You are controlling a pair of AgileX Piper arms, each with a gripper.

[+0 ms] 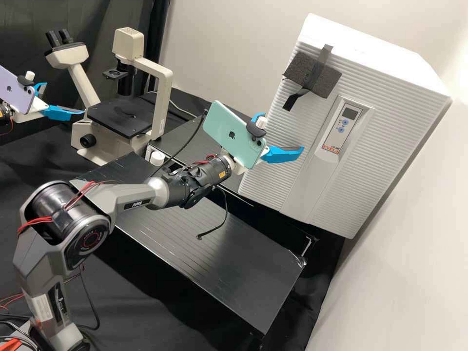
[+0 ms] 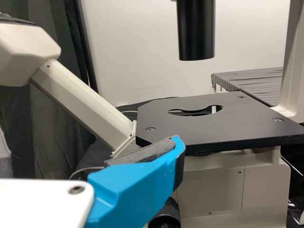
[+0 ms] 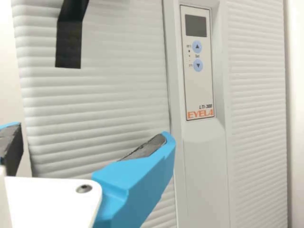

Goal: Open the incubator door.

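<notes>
while door [image 1: 308,119] is upper right in high view, its tape [image 1: 292,100] slanting down-left, r gripper [image 1: 282,132], spread, is just below tape & nearer; l gripper [image 1: 64,98], also spread, upper left.
</notes>
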